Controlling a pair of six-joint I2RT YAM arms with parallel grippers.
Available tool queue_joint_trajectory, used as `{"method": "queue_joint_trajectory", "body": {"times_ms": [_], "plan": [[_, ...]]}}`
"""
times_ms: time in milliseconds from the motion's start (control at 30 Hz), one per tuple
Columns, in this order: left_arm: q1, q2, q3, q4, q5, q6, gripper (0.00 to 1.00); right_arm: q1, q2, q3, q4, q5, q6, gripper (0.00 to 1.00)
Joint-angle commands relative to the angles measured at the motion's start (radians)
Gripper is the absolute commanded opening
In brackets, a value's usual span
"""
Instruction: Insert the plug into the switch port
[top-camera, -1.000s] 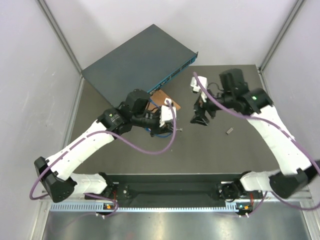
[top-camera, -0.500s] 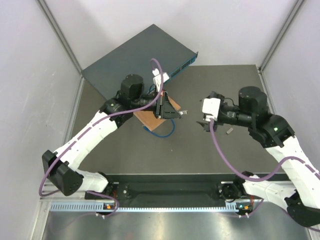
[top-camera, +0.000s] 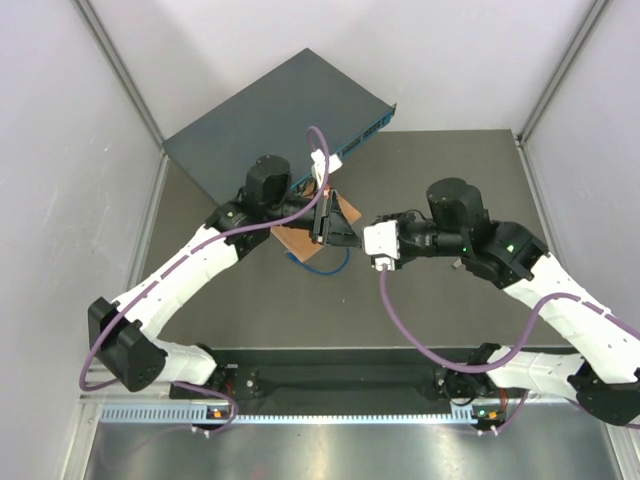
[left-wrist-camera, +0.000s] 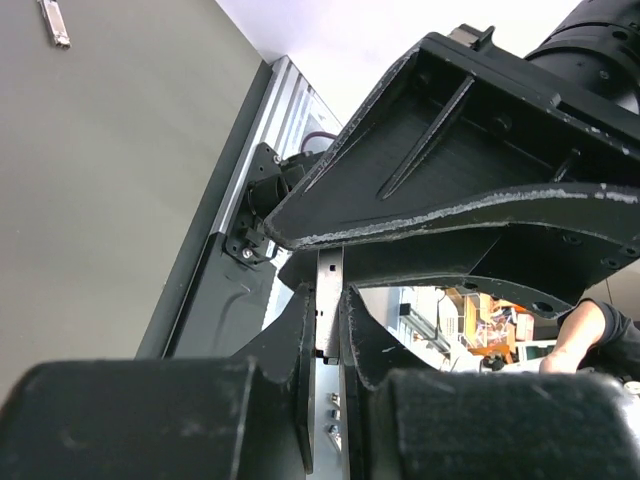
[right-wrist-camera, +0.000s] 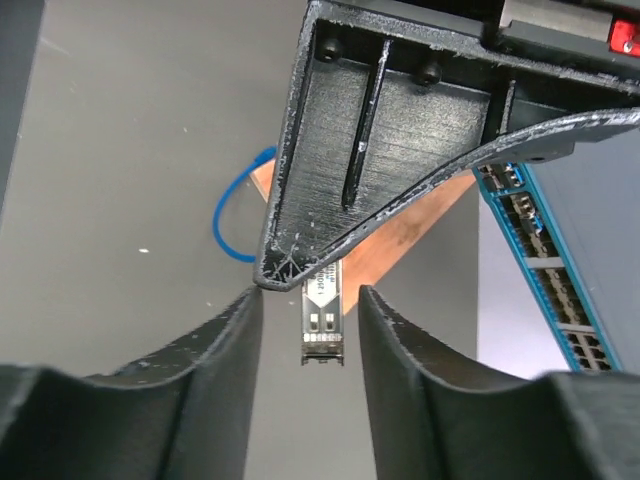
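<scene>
The plug, a small silver metal module, is pinched at its rear end by my left gripper, which is shut on it and holds it in the air above the table. My right gripper faces it head-on with its jaws open. One finger stands on either side of the plug's free end, and there are gaps on both sides. In the top view the two grippers meet near the table's middle, left gripper and right gripper. The switch, a dark blue-teal box, lies at the back left, and its port face shows at the right.
A small brown wooden board lies under the left wrist, with a blue cable loop beside it. A small silver part rests on the mat under the right arm. White walls enclose the table.
My right arm has swung left to the left gripper, and its jaws have narrowed around the plug's free end. The left gripper has lifted the plug a little higher over the last second and now moves slowly.
</scene>
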Motion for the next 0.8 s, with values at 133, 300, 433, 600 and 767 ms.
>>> {"method": "queue_joint_trajectory", "body": {"times_ms": [133, 300, 433, 600, 767], "plan": [[0.000, -0.023, -0.011, 0.052, 0.038, -0.002, 0.00, 0.028, -0.001, 0.029, 0.003, 0.055, -0.053, 0.36], [0.000, -0.023, -0.016, 0.052, 0.038, -0.002, 0.00, 0.026, -0.011, 0.018, -0.008, 0.089, -0.060, 0.37], [-0.001, -0.016, -0.013, 0.056, 0.038, -0.010, 0.00, 0.026, -0.012, 0.020, -0.008, 0.095, -0.060, 0.34], [0.000, -0.013, -0.020, 0.070, 0.035, -0.025, 0.00, 0.029, -0.001, 0.035, -0.005, 0.095, -0.056, 0.11], [0.017, -0.036, -0.017, 0.096, -0.005, -0.013, 0.51, 0.031, -0.007, 0.028, 0.015, 0.117, -0.032, 0.00]]}}
